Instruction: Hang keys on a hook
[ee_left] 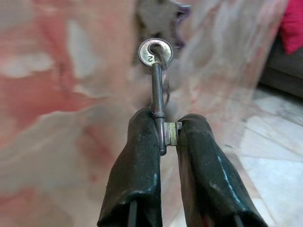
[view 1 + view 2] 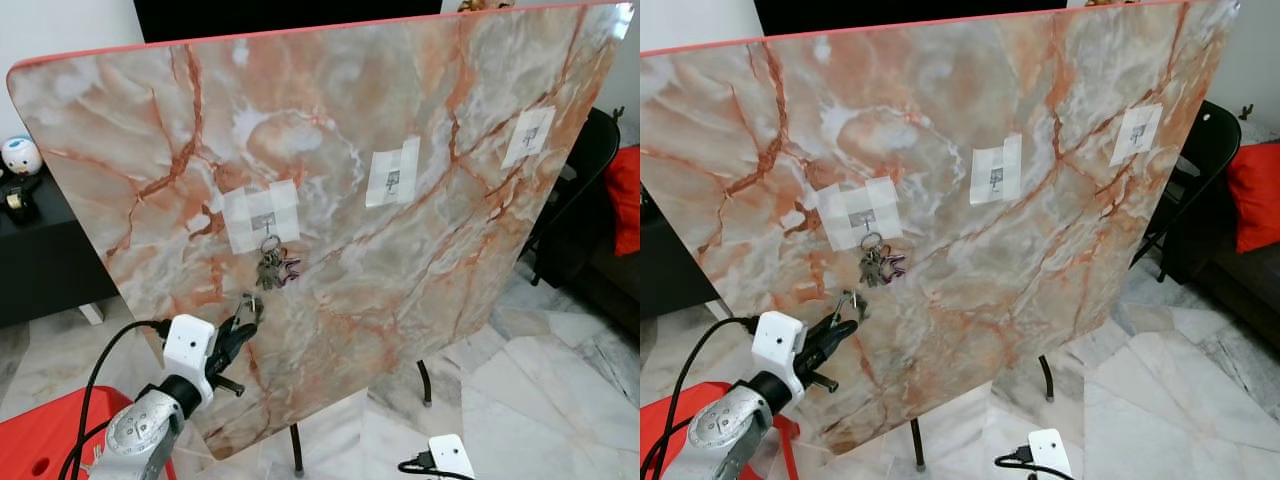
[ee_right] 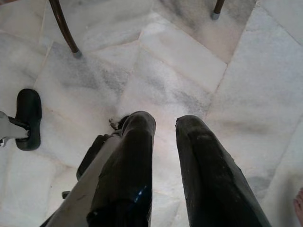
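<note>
A bunch of keys is hanging from the leftmost hook on a tilted marble board. The left gripper is pinching one long key just below the bunch. The right gripper is pointing at the floor, fingers slightly parted, gripping nothing.

1. Tilted board stands in front of robot; three hooks in a row on it: left hook, middle hook, right hook
2. Keys hang on left hook
3. Left gripper just below keys, pinching one key
4. Chair behind board, right side
</note>
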### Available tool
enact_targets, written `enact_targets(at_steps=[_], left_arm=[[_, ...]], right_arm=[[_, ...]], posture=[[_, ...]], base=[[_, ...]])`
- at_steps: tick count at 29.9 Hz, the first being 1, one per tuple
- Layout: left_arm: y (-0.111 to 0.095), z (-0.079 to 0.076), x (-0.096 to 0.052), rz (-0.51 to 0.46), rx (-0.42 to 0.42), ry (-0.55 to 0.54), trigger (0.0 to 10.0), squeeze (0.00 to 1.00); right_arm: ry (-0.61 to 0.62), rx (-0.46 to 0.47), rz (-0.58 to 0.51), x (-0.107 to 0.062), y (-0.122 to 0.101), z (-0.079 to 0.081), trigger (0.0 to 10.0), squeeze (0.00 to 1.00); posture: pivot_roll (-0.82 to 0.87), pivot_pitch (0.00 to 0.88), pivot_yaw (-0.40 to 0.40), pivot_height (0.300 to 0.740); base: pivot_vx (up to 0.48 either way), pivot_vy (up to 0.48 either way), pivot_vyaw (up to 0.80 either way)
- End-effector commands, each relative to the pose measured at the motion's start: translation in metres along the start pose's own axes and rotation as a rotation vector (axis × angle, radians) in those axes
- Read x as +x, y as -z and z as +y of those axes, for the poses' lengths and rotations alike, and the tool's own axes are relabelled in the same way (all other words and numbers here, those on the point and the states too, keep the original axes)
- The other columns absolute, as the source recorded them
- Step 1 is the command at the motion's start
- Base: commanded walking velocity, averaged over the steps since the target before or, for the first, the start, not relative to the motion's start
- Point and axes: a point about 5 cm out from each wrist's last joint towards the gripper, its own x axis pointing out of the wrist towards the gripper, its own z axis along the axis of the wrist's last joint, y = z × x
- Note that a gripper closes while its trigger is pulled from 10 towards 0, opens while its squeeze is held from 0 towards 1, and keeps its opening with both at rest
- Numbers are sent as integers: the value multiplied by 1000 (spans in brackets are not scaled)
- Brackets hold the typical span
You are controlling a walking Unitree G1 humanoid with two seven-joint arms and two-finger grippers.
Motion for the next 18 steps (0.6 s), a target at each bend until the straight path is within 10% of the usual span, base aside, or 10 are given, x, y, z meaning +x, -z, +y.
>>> enact_targets(at_steps=[1,11,18], left_arm=[[-7,-3,1,-14,-5,37,10000,0],[-10,0,-6,10,17,53,10000,0],[-17,0,-3,4,70,77,10000,0]], right_arm=[[4,19,-1,0,2,-1,10000,0],[20,34,14,-1,8,-4,10000,0],[-20,16,-4,1,-1,27,10000,0]], posture=[[73,0,-33,728],[78,0,-34,728],[79,0,-36,728]], base=[[0,0,0],[0,0,0],[0,0,0]])
